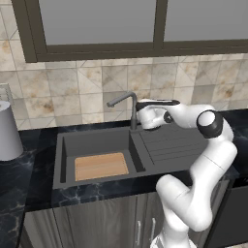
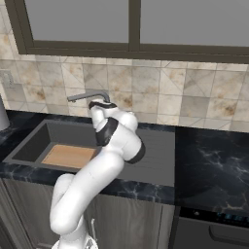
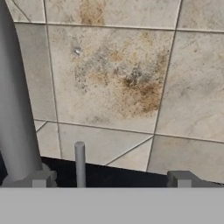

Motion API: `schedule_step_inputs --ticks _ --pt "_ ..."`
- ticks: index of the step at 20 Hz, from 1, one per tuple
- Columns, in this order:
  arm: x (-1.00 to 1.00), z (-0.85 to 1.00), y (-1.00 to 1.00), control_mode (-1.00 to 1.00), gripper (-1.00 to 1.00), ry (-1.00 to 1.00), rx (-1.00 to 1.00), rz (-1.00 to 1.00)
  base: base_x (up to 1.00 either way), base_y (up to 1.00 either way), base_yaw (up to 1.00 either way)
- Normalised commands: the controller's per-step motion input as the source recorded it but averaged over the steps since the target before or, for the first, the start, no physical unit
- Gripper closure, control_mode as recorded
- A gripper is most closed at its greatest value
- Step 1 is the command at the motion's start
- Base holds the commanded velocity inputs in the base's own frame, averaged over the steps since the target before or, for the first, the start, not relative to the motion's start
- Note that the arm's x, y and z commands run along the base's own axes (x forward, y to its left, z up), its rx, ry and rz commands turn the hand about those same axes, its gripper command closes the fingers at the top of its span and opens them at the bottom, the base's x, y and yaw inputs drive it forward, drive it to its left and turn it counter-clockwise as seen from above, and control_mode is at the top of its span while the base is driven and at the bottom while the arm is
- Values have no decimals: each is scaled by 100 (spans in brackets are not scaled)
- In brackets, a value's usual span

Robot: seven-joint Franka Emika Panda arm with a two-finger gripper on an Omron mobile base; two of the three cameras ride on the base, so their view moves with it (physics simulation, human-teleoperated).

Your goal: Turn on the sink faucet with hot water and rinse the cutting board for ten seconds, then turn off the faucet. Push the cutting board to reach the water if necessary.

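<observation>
Flanked at the bottom of the hand view by two light grey fingers [image 3: 40, 178], spread wide and grasping nothing: thin grey side lever [image 3: 79, 162], upright between them, nearer the left one. Slim dark grey metal faucet [image 1: 132, 110] stood at upper centre of the left base view, with the gripper [image 1: 141, 110] right beside its post. No stream seen anywhere. Light-tan wooden cutting board [image 1: 101, 166] lay flat at lower left, in the dark grey matte sink [image 1: 97, 141]. Judged still at turning on; next, pressing the lever toward hot.
</observation>
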Motion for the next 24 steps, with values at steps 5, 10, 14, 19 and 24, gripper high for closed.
schedule_step_inputs --ticks 5,10,14,19,24 --pt "9 -1 0 -100 -100 0 7 0 0 0 0" --pt "6 -2 0 -100 -100 0 6 0 0 0 0" --pt "4 -2 0 -100 -100 0 0 0 0 0 0" --pt "4 -3 1 -100 -100 -3 0 0 0 0 0" --pt "0 -13 1 -100 -100 -10 0 0 0 0 0"
